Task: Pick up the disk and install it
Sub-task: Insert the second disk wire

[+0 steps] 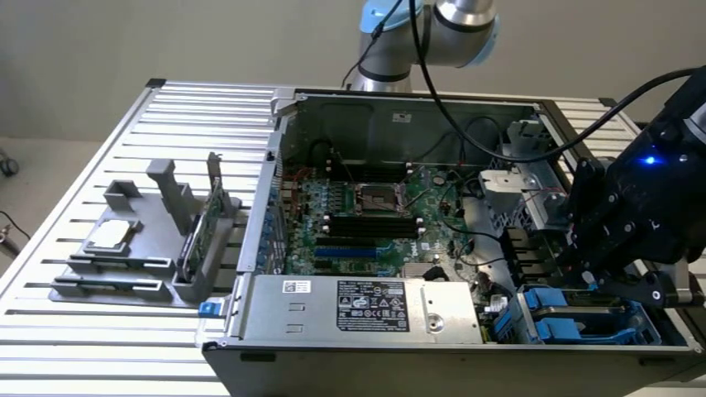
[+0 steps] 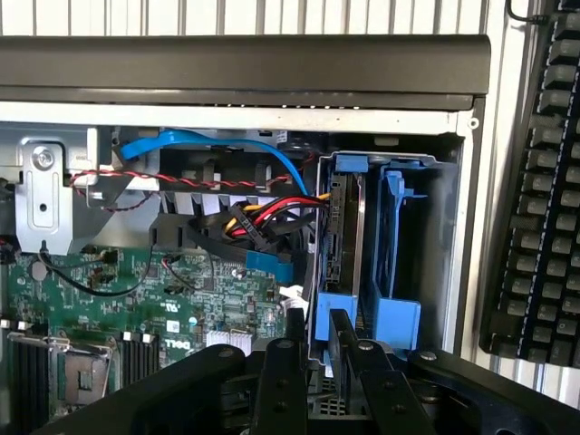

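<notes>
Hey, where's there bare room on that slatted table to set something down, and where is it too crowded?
Free: the slatted table in front of the grey parts holder, and the strip behind it beside the computer case. Crowded: inside the case, where the pincer hangs over the blue drive bays among cables.

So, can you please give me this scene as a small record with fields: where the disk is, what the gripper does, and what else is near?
disk: in its blue carrier, standing on edge in a drive bay at the corner of the open computer case
gripper: fingers on either side of the carrier's edge
neighbour bay: empty blue carrier
rack outside case: holds silver chip, green card
</notes>
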`<action>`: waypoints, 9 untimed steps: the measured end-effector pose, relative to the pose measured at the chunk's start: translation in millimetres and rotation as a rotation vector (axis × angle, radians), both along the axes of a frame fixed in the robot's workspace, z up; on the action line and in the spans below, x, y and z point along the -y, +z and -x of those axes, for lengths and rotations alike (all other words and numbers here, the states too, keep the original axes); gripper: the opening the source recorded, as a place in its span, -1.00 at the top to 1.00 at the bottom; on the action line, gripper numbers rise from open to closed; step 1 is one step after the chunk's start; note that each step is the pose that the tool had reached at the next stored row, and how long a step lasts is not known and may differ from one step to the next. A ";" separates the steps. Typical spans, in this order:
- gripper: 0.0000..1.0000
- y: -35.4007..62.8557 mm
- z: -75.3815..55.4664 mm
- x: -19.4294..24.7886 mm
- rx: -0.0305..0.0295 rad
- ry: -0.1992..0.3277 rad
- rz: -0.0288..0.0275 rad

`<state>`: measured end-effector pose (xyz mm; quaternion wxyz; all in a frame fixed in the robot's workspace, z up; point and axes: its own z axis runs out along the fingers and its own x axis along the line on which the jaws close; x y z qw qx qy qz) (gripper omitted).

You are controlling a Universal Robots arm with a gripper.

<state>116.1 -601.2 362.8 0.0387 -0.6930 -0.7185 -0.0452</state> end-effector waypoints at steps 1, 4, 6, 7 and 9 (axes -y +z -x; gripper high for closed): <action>0.49 0.0 0.0 0.0 0.0000 0.000 -0.0001; 0.49 0.1 -0.1 -1.7 0.0000 0.000 0.0001; 0.49 0.0 -0.1 -3.6 0.0000 0.000 0.0006; 0.49 0.1 -0.4 -4.5 0.0000 0.000 0.0013; 0.49 1.0 -2.1 -6.8 0.0000 0.000 0.0047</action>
